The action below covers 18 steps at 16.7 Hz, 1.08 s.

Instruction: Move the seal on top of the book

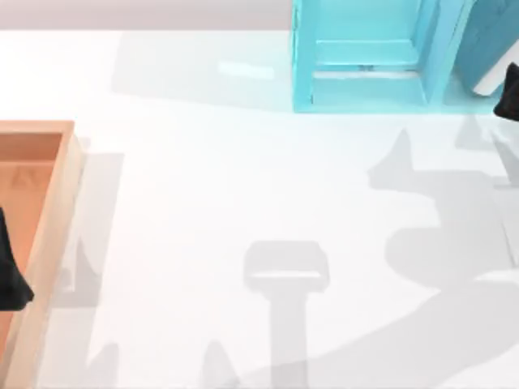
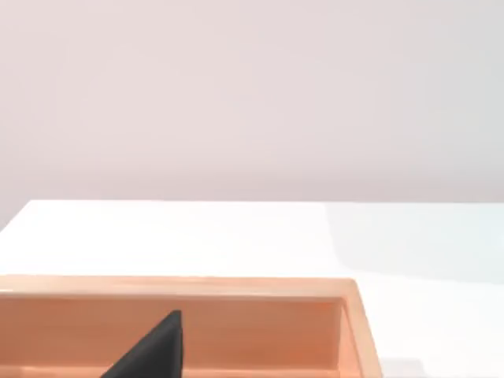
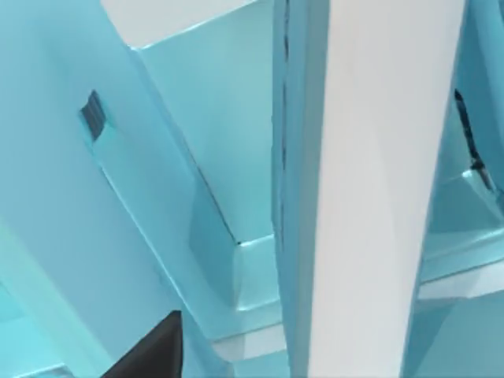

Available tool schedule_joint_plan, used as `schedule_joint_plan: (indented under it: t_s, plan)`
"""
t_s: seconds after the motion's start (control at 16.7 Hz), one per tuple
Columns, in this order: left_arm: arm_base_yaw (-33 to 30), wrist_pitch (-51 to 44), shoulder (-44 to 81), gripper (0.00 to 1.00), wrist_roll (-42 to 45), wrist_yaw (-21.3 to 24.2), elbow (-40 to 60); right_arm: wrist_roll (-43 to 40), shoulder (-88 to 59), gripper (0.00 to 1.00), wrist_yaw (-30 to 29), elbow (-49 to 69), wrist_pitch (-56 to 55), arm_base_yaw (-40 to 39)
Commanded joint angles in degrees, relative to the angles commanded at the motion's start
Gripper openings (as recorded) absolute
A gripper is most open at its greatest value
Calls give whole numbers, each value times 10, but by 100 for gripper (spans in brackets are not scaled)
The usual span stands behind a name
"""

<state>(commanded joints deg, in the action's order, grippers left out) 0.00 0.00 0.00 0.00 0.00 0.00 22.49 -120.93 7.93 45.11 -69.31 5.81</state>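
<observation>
Turquoise shelf unit stood at the far side of the table, and there was the right gripper, a dark shape at the top view's right edge, up against the book leaning inside the shelf! Whether its fingers were spread or pressed together, I could not tell. The right wrist view sat close on the book's white page edges, with turquoise shelf walls around. Over at the left edge, the left gripper hung over the orange-brown wooden tray; the left wrist view looked along the tray's rim, one dark fingertip in front, grip state unclear.
</observation>
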Motion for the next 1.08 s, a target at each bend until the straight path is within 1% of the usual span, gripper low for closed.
schedule_joint_plan:
  t_s: [0.24, 0.36, 0.84, 0.96, 1.08]
  plan:
    - [0, 0, 0, 100, 0, 0, 0, -1, 1, 100, -1, -1, 2, -3]
    - [0, 0, 0, 100, 0, 0, 0, 0, -12, 100, -3, 20, 10, -3]
    - [0, 0, 0, 100, 0, 0, 0, 1, -125, 100, -17, 228, 102, -15]
    - [0, 0, 0, 100, 0, 0, 0, 1, -143, 100, -19, 262, 119, -17]
    - [0, 0, 0, 100, 0, 0, 0, 1, -147, 100, -20, 271, 124, -18]
